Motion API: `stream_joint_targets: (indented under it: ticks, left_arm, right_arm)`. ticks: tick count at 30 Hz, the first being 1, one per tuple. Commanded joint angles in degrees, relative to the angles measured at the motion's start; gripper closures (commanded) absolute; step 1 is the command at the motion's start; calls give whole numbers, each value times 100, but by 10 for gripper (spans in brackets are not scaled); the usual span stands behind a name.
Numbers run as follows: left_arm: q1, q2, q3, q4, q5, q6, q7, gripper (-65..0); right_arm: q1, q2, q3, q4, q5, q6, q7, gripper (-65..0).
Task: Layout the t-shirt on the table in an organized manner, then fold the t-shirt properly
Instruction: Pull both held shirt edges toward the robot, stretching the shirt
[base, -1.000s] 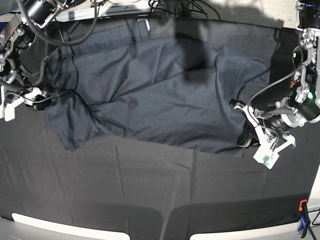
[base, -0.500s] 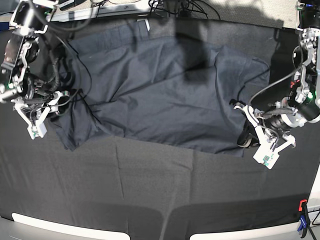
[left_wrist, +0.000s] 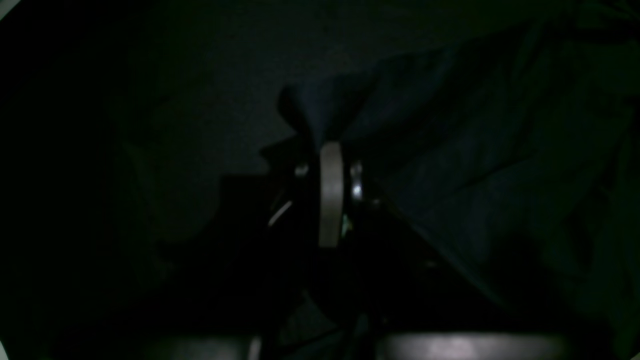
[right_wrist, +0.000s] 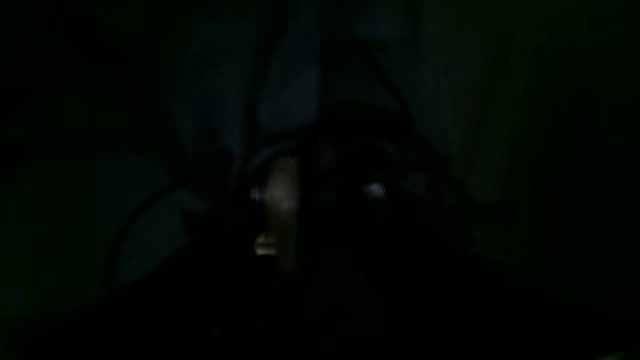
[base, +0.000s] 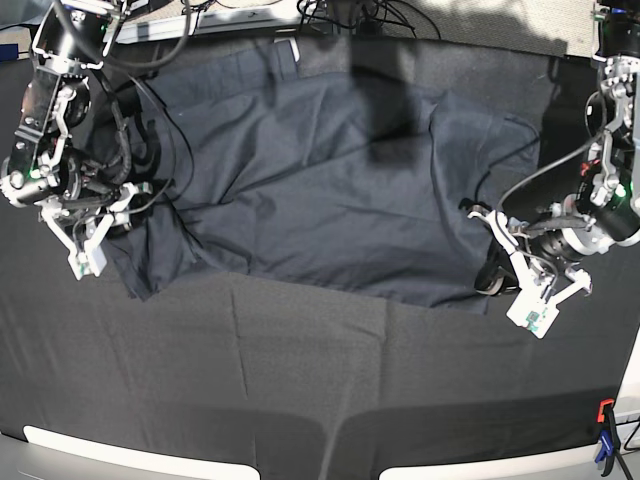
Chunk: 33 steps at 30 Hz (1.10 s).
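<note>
Nearest the camera, below the t-shirt (base: 330, 190), a wide band of creased black tabletop (base: 300, 390) runs to a pale front edge; an orange-and-blue clamp (base: 606, 432) sits at the corner well to the lower right of the shirt.

T-shirt: dark navy, spread mostly flat across the middle and far half of the tabletop, wrinkled. Lower hem uneven. Its end toward the right claw is bunched, with a flap folded down.

Left claw (base: 492, 272): at the shirt's lower corner on the base view's left side. Clenched on a pinch of the t-shirt (left_wrist: 330, 112); the wrist view shows a peak of cloth rising from between the tips.

Right claw (base: 110, 225): over the bunched end of the shirt at the opposite side. Its wrist view is almost black; cannot tell whether it is clenched or released, or whether any cloth is caught.

Beyond the shirt's far edge: cables (base: 370, 15) and a pale rail along the back of the tabletop.
</note>
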Motion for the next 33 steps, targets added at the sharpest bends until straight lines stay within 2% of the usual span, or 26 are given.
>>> stream_joint_targets:
  ticks: [1, 7, 12, 16, 22, 25, 30, 33]
  left_arm:
    - [-111, -68, -39, 96, -31, 15, -131, 0]
    - [-111, -68, -39, 96, -33, 17, -138, 0]
    - [-111, -68, -39, 96, -31, 17, -136, 0]
    - [-114, -68, -39, 96, -31, 15, -138, 0]
    - [-164, -68, -39, 96, -28, 7, -382, 0]
    - [-260, -68, -39, 96, -24, 0, -678, 0]
    - [-221, -61, -37, 22, 426, 2, -2188, 0]
    - [-240, 50, -37, -267, 422, 0, -2288, 0]
  right_arm:
    - [96, 66, 24, 81, 39, 141, 92, -9]
    - [179, 28, 24, 208, 107, 141, 92, 0]
    - [175, -22, 24, 953, 671, 141, -229, 0]
    - [175, -37, 26, 1609, 664, 141, -343, 0]
    - [293, -31, 31, 1650, 507, 141, -118, 0]
    - [562, -11, 31, 1648, 457, 141, -22, 0]
    - [1113, -20, 26, 1436, 476, 141, 289, 0]
    - [1486, -20, 22, 883, 483, 141, 391, 0]
